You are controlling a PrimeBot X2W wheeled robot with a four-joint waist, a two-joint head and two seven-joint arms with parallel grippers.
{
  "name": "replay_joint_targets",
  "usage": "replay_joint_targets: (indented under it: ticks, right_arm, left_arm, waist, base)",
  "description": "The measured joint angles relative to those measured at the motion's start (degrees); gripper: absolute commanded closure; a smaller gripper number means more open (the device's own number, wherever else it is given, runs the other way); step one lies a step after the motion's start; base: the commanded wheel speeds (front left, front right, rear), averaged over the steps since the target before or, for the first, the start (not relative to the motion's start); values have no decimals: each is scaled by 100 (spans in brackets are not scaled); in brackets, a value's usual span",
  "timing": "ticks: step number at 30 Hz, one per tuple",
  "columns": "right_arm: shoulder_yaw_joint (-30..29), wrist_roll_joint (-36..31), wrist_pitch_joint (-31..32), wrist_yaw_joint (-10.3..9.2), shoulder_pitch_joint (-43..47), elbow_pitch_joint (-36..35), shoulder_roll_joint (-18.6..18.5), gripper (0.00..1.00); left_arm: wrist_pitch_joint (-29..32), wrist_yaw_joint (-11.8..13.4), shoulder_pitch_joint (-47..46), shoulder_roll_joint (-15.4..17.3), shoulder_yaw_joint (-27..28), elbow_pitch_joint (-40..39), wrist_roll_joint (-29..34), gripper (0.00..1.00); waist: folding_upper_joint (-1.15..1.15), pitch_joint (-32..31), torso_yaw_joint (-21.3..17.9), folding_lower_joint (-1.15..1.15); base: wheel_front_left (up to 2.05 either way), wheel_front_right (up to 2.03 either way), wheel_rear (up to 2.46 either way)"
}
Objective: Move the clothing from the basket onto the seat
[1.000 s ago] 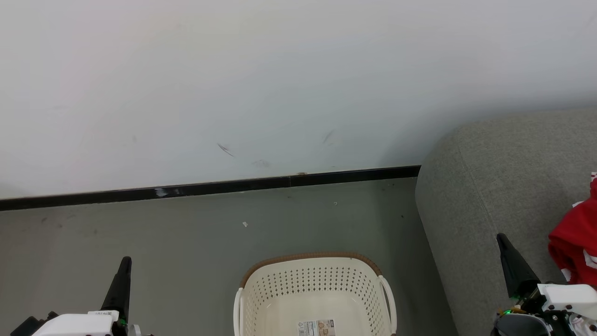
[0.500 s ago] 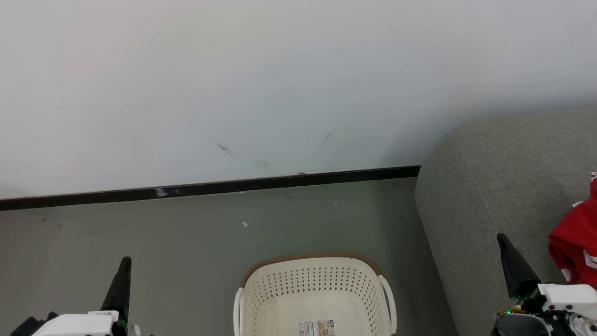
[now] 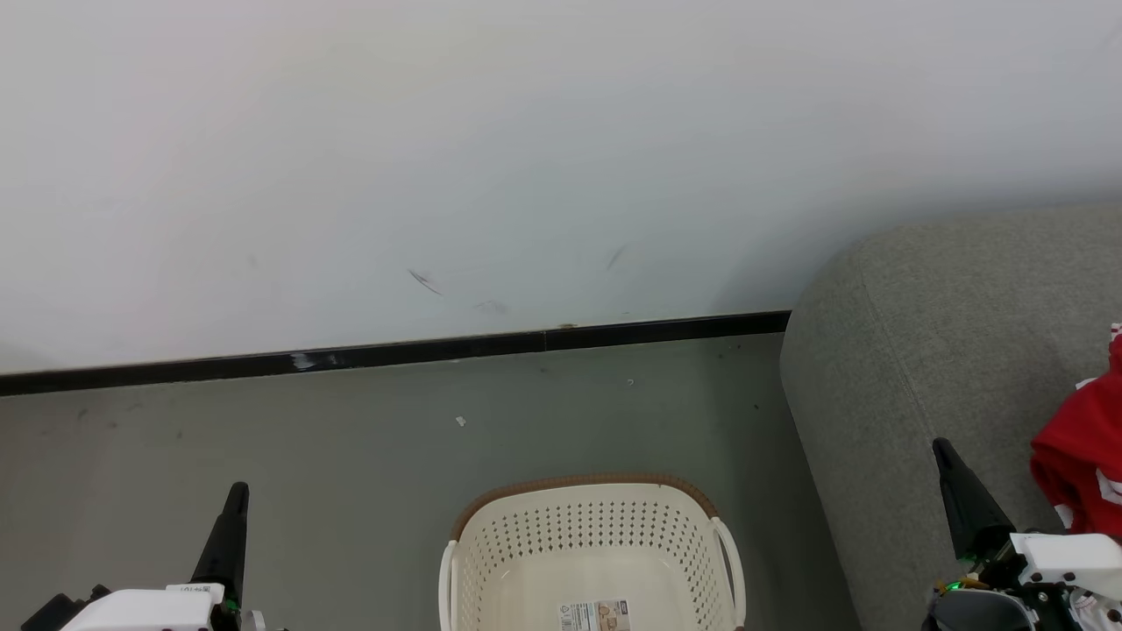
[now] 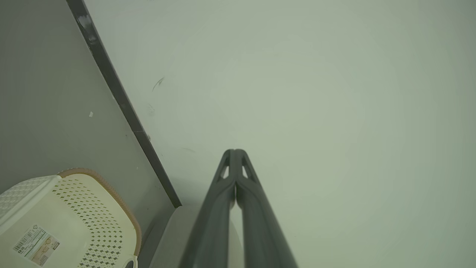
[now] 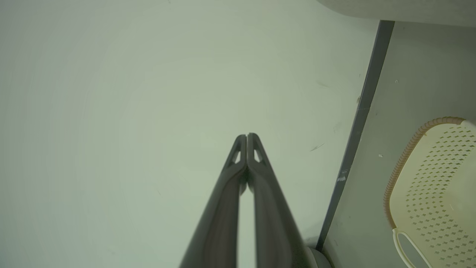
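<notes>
The cream basket with a brown rim stands on the floor at the bottom centre; its inside holds a paper label and nothing red. It also appears as the basket and the basket in the wrist views. Red and white clothing lies on the grey seat at the right edge. My left gripper is at the lower left, shut and holding nothing, fingers pressed together. My right gripper rises in front of the seat's arm, shut and holding nothing.
A pale wall with a black skirting strip runs behind the basket. Grey floor spreads between the wall, the basket and the seat's rounded arm.
</notes>
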Motion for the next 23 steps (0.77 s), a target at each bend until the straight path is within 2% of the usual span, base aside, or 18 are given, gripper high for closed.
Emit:
replay_joint_targets:
  ticks: [23]
  right_arm:
    - [-12, -2, 3, 0, 0, 2, 8, 100]
  left_arm:
    - [0, -1, -3, -3, 2, 5, 0, 100]
  waist:
    - [0, 0, 0, 0]
  base:
    - [0, 0, 0]
